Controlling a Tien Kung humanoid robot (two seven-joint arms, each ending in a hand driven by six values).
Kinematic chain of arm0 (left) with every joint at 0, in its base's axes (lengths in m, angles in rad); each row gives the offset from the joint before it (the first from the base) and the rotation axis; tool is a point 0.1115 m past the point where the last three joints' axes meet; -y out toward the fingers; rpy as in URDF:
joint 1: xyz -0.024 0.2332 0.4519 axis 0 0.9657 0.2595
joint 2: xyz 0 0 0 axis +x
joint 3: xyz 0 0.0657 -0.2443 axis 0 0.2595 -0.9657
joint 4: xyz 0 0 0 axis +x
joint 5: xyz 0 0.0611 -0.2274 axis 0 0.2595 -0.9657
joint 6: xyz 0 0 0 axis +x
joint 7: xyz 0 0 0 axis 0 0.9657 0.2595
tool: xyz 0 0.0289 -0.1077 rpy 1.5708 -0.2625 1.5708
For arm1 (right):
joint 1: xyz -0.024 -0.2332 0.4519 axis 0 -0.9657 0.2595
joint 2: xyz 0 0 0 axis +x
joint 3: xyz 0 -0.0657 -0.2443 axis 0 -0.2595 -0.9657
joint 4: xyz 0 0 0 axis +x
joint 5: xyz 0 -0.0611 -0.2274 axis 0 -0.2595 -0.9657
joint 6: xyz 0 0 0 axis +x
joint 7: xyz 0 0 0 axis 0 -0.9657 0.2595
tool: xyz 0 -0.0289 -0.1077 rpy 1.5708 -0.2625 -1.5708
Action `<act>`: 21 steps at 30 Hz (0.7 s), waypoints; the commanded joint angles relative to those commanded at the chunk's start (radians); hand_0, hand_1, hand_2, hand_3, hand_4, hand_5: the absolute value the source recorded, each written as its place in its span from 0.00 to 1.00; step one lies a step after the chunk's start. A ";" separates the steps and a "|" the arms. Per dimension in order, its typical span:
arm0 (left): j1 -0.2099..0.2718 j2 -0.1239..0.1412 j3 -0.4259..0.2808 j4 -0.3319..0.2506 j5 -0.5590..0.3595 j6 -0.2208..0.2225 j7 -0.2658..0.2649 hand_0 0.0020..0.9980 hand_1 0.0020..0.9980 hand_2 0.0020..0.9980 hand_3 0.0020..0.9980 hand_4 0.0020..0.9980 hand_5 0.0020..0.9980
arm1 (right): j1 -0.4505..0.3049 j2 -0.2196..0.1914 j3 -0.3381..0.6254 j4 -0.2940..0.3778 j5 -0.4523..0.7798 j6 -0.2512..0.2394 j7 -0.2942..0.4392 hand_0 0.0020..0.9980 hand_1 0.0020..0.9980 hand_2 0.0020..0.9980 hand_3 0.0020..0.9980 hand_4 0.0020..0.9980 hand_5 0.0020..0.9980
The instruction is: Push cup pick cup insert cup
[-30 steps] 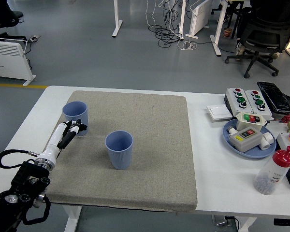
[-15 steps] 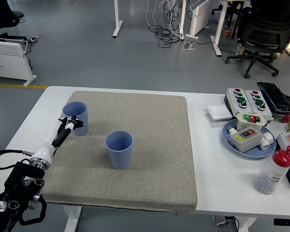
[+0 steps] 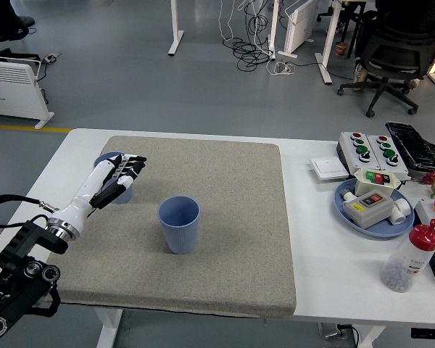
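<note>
Cups aside, the white worktop (image 3: 315, 239) carries a grey mat (image 3: 225, 217) over most of its width. One blue cup (image 3: 179, 224) stands upright mid-mat, toward the near edge and well apart from the hand. A second blue cup (image 3: 109, 161) sits near the mat's far-left corner, largely hidden behind the left hand (image 3: 116, 181), whose fingers (image 3: 133, 165) are spread apart across its rim, gripping nothing.

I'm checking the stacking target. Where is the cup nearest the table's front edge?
In the head view, that blue cup stands upright on the grey mat, left of centre, apart from the second cup that the left hand partly covers.
</note>
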 joint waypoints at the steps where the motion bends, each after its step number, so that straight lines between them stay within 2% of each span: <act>1: -0.019 0.009 0.005 -0.022 0.044 -0.039 0.031 0.78 0.85 0.91 0.87 0.80 0.94 | 0.000 -0.001 0.000 0.000 0.000 0.000 0.000 0.71 0.65 0.65 0.58 0.07 0.47; 2: -0.042 0.018 0.014 -0.041 0.090 -0.083 0.064 0.78 0.85 0.91 0.87 0.80 0.94 | 0.001 -0.001 0.002 0.000 -0.002 0.000 -0.001 0.71 0.65 0.65 0.58 0.07 0.47; 3: -0.052 0.021 0.018 -0.048 0.129 -0.115 0.081 0.95 0.96 1.00 1.00 0.94 0.74 | 0.001 -0.001 0.002 0.000 -0.003 0.000 -0.002 0.71 0.65 0.65 0.58 0.07 0.46; 5: -0.081 0.031 0.032 -0.062 0.211 -0.175 0.112 0.95 0.96 1.00 1.00 0.94 0.74 | 0.000 -0.001 0.003 0.001 -0.004 0.000 -0.002 0.71 0.65 0.65 0.58 0.07 0.46; 7: -0.126 0.047 0.060 -0.079 0.293 -0.257 0.163 0.95 0.96 1.00 1.00 0.94 0.74 | 0.000 -0.002 0.001 0.001 -0.001 0.000 -0.001 0.71 0.65 0.65 0.58 0.07 0.46; 8: -0.139 0.051 0.069 -0.083 0.313 -0.285 0.176 0.95 0.96 1.00 1.00 0.94 0.74 | 0.000 -0.002 0.001 0.001 0.000 0.000 -0.001 0.71 0.65 0.65 0.58 0.07 0.46; 9: -0.150 0.054 0.077 -0.084 0.323 -0.307 0.186 0.98 0.97 1.00 1.00 0.98 0.67 | 0.000 -0.003 0.001 0.001 0.001 -0.001 0.000 0.71 0.65 0.65 0.58 0.07 0.46; 10: -0.163 0.057 0.089 -0.086 0.329 -0.331 0.195 0.98 0.97 1.00 1.00 0.98 0.67 | -0.001 -0.003 0.000 0.001 0.003 -0.001 0.000 0.71 0.65 0.65 0.58 0.07 0.46; 15: -0.208 0.053 0.137 -0.070 0.357 -0.391 0.214 0.98 0.97 1.00 1.00 0.98 0.67 | -0.003 -0.005 -0.002 0.001 0.007 -0.002 0.002 0.71 0.65 0.65 0.58 0.07 0.46; 16: -0.213 0.051 0.142 -0.068 0.362 -0.397 0.217 1.00 0.99 1.00 1.00 0.99 0.57 | -0.003 -0.005 -0.002 0.001 0.007 -0.002 0.002 0.71 0.65 0.65 0.58 0.07 0.46; 21: -0.248 0.036 0.177 -0.050 0.381 -0.468 0.256 1.00 0.99 1.00 1.00 0.99 0.57 | -0.005 -0.005 0.002 0.001 0.001 -0.003 0.000 0.71 0.65 0.65 0.58 0.07 0.46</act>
